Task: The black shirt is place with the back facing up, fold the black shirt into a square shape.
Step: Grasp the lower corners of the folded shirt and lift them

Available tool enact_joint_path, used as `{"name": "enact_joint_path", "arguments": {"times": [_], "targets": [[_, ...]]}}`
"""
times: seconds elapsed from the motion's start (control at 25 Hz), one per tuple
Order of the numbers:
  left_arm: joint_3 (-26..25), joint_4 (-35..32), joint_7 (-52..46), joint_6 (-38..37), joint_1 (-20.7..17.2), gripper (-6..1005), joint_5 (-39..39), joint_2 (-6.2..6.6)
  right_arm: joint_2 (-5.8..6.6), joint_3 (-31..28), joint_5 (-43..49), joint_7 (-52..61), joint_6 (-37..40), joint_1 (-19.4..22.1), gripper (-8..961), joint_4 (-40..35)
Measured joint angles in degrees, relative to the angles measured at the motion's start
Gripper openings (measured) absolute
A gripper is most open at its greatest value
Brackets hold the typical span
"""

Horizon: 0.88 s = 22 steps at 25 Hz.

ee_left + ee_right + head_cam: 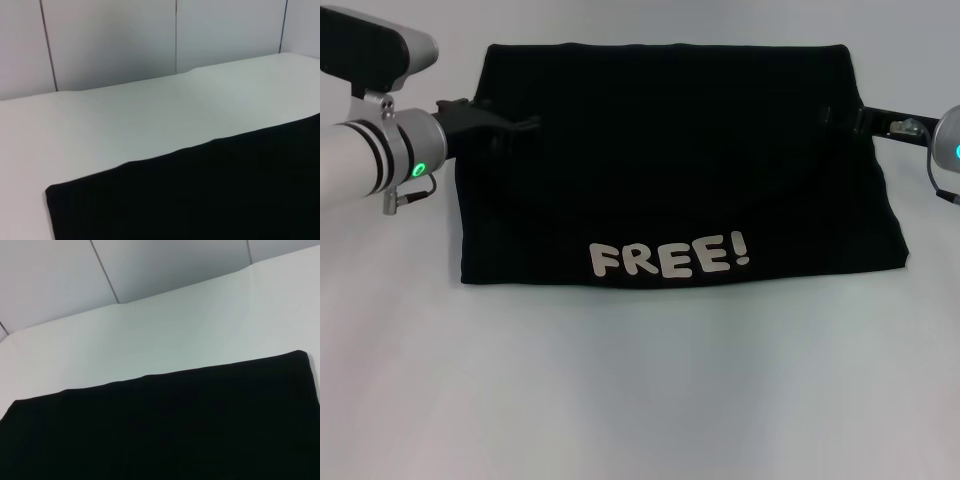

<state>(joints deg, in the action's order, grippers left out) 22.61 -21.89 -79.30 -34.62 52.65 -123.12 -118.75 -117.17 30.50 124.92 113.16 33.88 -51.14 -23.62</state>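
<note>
The black shirt [670, 160] lies flat on the white table [640, 390] as a wide rectangle. White letters "FREE!" [670, 258] face up near its front edge, and a faint curved fold line runs across its middle. My left gripper [515, 123] reaches in over the shirt's left edge, above the cloth's far half. From the other side, my right gripper [835, 118] sits over the right edge at about the same depth. Both wrist views show only black fabric [200, 200] [160, 430], with bare table and wall panels beyond it.
White table surface surrounds the shirt on all sides, widest in front. Grey wall panels [115, 40] stand behind the table's far edge. No other objects are in view.
</note>
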Motion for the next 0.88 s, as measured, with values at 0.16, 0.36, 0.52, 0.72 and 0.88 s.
{"name": "enact_joint_path", "arguments": {"times": [0.16, 0.36, 0.52, 0.72, 0.88], "targets": [[0.1, -1.0, -0.4, -0.2, 0.1, 643, 0.0, -0.13, 0.26, 0.0, -1.6, -0.1, -0.1, 0.4, 707, 0.0], [4.4, -7.8, -7.6, -5.4, -1.9, 871, -0.7, -1.37, 0.51, 0.4, -4.8, -0.5, 3.6, 2.6, 762, -2.8], [10.7, -15.9, -15.6, -14.8, -5.7, 926, -0.5, -2.23, 0.26, 0.4, -9.0, -2.7, 10.4, 5.7, 763, -6.1], [12.3, -24.7, -21.6, -24.5, -11.7, 954, 0.0, -3.59, 0.82, 0.4, -13.7, -7.3, 21.0, 9.4, 761, -6.9], [12.1, -27.2, -21.6, -26.7, -14.6, 953, 0.4, -4.73, 0.72, 0.1, -13.9, -10.2, 27.0, 11.5, 762, -7.0]]}}
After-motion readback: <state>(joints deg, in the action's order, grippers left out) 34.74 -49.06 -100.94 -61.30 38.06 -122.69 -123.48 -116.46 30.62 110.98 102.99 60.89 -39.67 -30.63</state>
